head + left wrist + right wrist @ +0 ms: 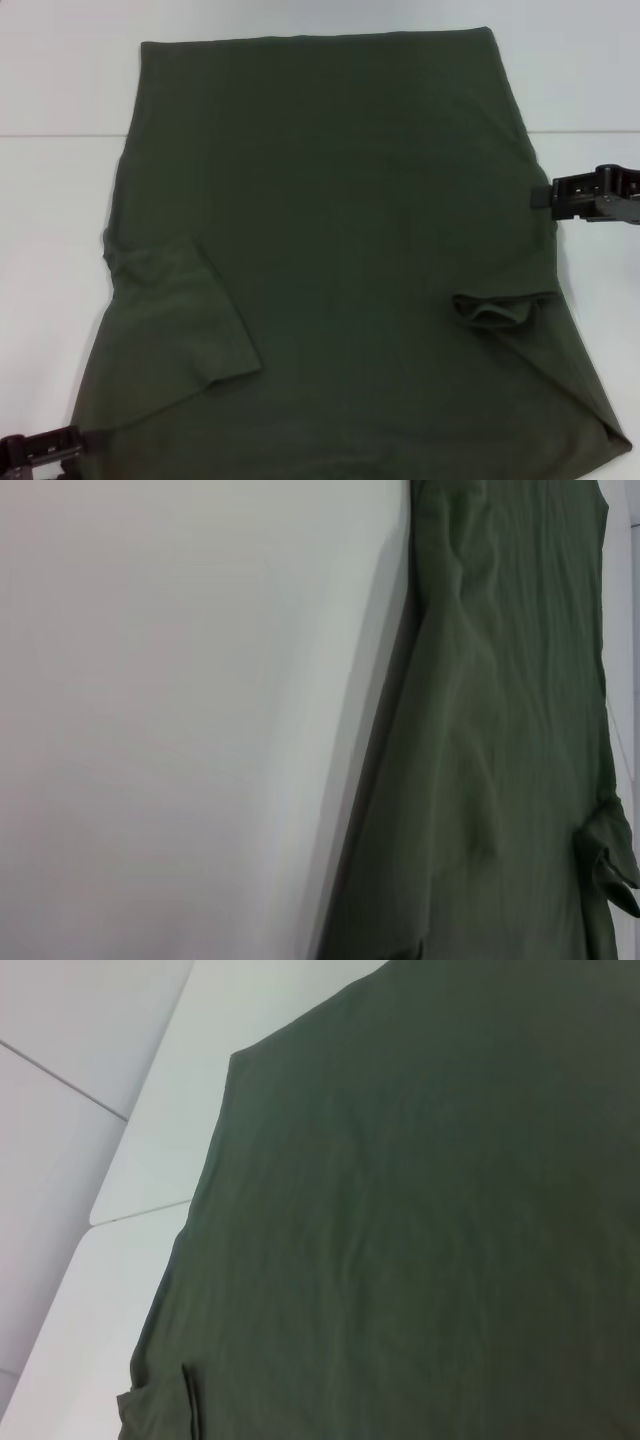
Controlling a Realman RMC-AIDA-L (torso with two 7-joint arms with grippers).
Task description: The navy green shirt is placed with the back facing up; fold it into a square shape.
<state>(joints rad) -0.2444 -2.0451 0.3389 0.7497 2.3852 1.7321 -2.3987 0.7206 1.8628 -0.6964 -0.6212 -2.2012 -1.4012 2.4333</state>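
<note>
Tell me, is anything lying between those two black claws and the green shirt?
Nothing visible is. The left gripper sits at the navy green shirt's near left corner, the right gripper at its right edge, both right against the cloth. Only bare white table surrounds the shirt.

The left gripper (45, 447) sits in the bottom left corner of the head view, low and pointing toward the frame's middle. The right gripper (590, 194) reaches in from the right edge at mid-height, held level and pointing left. Both grippers' fingers are parted.
</note>
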